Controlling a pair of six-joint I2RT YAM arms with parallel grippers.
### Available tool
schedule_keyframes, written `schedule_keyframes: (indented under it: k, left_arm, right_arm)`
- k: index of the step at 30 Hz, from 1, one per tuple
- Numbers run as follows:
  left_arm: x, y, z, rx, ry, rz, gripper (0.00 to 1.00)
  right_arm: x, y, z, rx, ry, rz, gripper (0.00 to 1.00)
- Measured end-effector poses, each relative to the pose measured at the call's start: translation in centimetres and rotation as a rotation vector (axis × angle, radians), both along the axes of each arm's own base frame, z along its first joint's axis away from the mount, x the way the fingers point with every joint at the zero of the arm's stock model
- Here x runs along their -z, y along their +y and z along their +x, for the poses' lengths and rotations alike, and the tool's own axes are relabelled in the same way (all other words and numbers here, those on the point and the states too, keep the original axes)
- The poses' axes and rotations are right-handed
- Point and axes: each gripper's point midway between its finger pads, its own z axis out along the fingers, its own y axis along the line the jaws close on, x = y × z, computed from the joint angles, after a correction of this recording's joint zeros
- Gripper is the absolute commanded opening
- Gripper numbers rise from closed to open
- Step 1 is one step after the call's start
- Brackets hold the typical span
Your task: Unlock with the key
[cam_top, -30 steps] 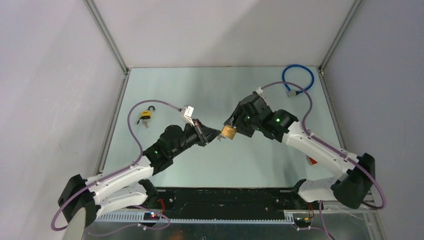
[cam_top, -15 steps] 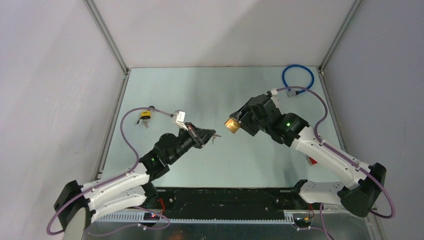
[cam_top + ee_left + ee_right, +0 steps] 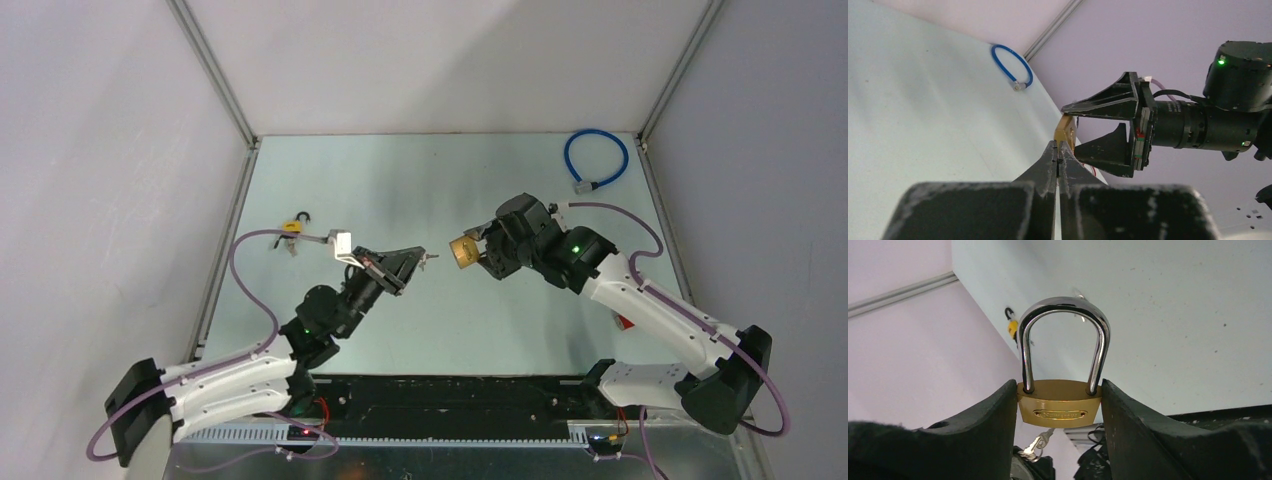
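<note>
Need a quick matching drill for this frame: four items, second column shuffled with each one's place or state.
Items:
1. brass padlock
2. blue cable
3. yellow padlock
4. left gripper

Place or state:
A. lying on the table, left side
B. clamped in the right gripper
C. coiled at the far right corner
D. shut on the key

Pairs: 1-B, 2-C, 3-A, 4-D

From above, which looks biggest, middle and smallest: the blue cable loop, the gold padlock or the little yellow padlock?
1. blue cable loop, clearly the biggest.
2. gold padlock; it is held up nearer the camera, so it may look bigger than it is.
3. yellow padlock, the smallest.
</note>
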Motion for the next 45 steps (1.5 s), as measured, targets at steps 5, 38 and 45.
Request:
schedule_keyframes:
  k: [5,38,45]
  left_arm:
    - [-0.6,-0.7,-0.2,-0.02,-0.049,0.004,0.0]
    - [-1.2,-0.9,0.2,-0.11,-0.09,-0.009,0.0]
    - [-0.9,-1.1,0.2,-0.109,-0.089,0.003,0.0]
  right_arm:
    - [-0.2,0.5,-0.1,0.034,0.037,0.062,0.0]
    - [-0.9,2.0,0.3,0.074,0.059,0.171,0.0]
    - [-1.4,2.3,0.5,0.069,0.046,0.191,0.0]
